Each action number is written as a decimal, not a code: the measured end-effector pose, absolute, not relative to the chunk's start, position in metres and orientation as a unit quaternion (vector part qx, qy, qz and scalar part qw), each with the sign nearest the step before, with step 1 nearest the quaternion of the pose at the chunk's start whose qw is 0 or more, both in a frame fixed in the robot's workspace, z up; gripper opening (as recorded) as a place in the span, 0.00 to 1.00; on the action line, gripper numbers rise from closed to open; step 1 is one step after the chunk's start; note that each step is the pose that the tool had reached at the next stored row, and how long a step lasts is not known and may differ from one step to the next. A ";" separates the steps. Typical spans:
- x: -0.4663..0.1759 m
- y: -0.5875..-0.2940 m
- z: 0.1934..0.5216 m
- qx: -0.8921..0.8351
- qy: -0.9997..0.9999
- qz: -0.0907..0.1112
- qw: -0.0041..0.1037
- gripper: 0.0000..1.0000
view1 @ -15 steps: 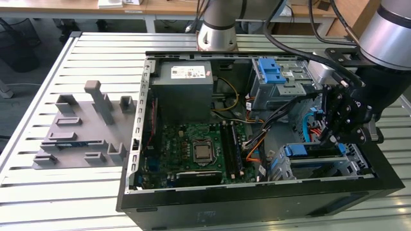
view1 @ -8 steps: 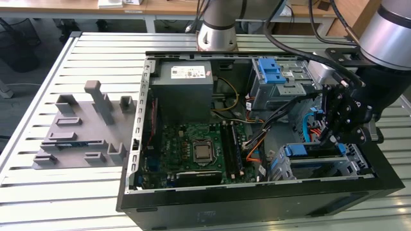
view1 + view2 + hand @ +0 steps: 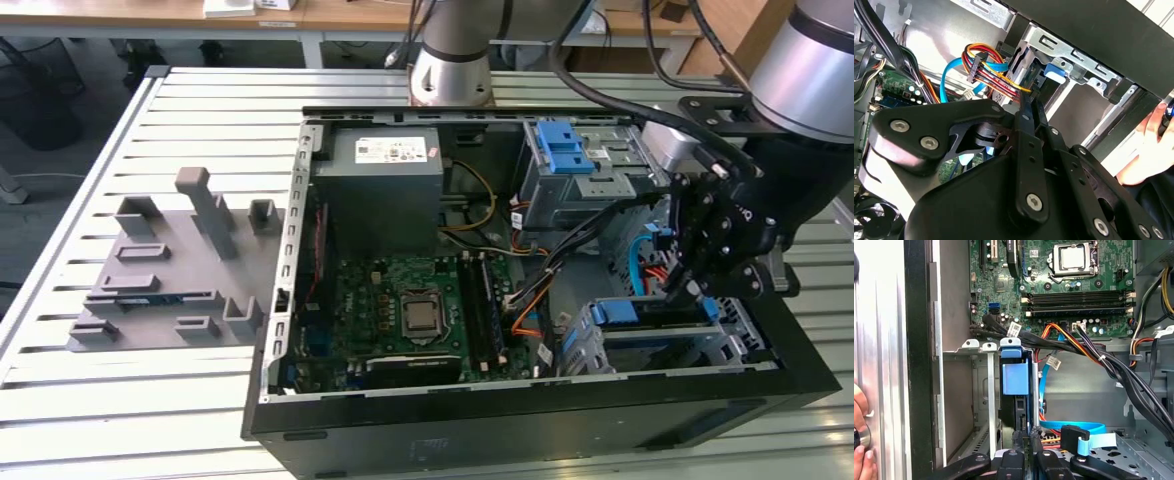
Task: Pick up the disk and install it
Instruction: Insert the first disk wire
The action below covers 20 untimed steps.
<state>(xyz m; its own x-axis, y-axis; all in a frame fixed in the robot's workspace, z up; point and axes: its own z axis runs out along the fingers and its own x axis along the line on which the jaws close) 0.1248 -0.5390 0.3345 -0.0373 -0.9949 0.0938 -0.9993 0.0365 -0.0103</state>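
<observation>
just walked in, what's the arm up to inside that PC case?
The arm's tool is down inside the open computer case, at the drive bay near the exterior view's right. In the first wrist view, the disk in its blue carrier stands edge-on in that bay, directly ahead of the tool. Coloured power wires and a blue data cable hang close beside it. A person's hand rests at the case's outer edge.

No legible text; power supply label (image 3: 394,151) print unreadable
</observation>
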 end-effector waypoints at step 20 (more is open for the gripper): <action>0.127 -0.541 0.332 0.694 -0.719 0.029 0.027 0.16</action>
<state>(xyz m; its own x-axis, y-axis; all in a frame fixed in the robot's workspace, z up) 0.1271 -0.5411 0.3324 -0.0366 -0.9962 0.0791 -0.9993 0.0364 -0.0036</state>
